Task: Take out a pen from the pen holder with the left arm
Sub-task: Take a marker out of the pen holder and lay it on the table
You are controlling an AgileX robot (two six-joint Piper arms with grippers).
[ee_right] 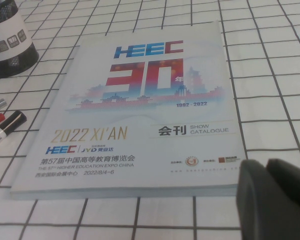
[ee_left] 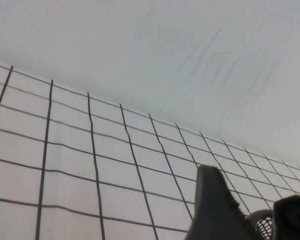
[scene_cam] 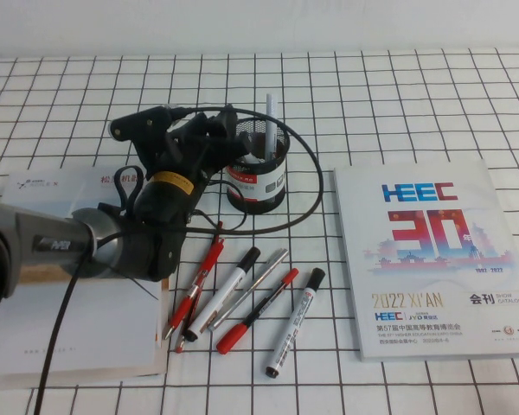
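A black mesh pen holder [scene_cam: 264, 181] with a white label stands on the checked cloth, and a white pen [scene_cam: 269, 130] sticks up out of it. My left gripper [scene_cam: 239, 138] sits just left of the holder's rim, beside the pen. In the left wrist view its two dark fingers [ee_left: 215, 205] stand apart, the left gripper [ee_left: 255, 210] is open, and the mesh rim [ee_left: 262, 220] shows in the gap; no pen appears between them. My right gripper [ee_right: 277, 200] hovers low by the catalogue's near corner, fingers together; it is outside the high view. The pen holder [ee_right: 10, 42] also shows there.
Several pens and markers [scene_cam: 242, 298] lie fanned out in front of the holder. A HEEC catalogue [scene_cam: 432, 259] lies to the right. A white booklet [scene_cam: 43, 328] lies under the left arm. A black cable [scene_cam: 311, 181] loops around the holder.
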